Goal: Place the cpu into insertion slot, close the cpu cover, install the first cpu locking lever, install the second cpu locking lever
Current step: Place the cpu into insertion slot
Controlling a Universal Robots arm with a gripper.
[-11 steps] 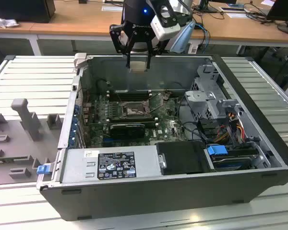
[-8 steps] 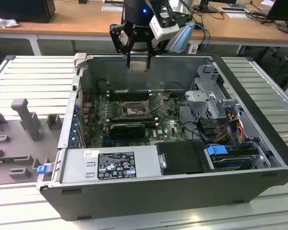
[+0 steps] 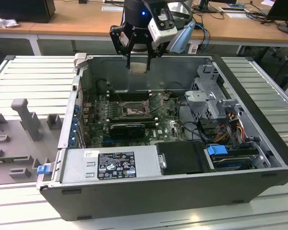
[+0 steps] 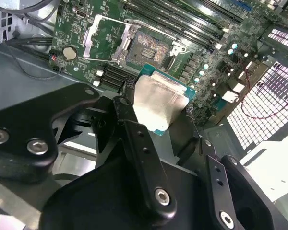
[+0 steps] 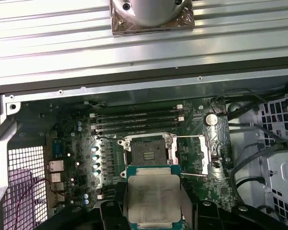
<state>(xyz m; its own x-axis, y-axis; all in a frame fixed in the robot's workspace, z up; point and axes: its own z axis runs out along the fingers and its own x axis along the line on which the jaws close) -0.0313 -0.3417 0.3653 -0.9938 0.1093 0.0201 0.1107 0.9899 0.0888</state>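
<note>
My gripper (image 3: 137,66) hangs above the back edge of the open computer case, shut on the cpu (image 3: 138,67). The cpu is a pale silvery square on a green base, seen in both wrist views (image 4: 158,101) (image 5: 152,197), with a black finger (image 4: 134,127) on either side. Well below it on the motherboard lies the insertion slot (image 3: 133,110) (image 4: 146,48) (image 5: 146,152), open, with its dark centre exposed. The cpu cover (image 4: 103,37) (image 5: 192,154) is swung back beside the socket. A thin wire lever (image 5: 189,137) runs along the cover's edge.
Long black memory slots (image 5: 134,120) run behind the socket. A black ribbed card (image 3: 127,128) lies in front of it. The power supply (image 3: 110,165) fills the case front, and a drive cage with cables (image 3: 216,108) stands at the exterior view's right. Grey fixtures (image 3: 26,117) stand outside at its left.
</note>
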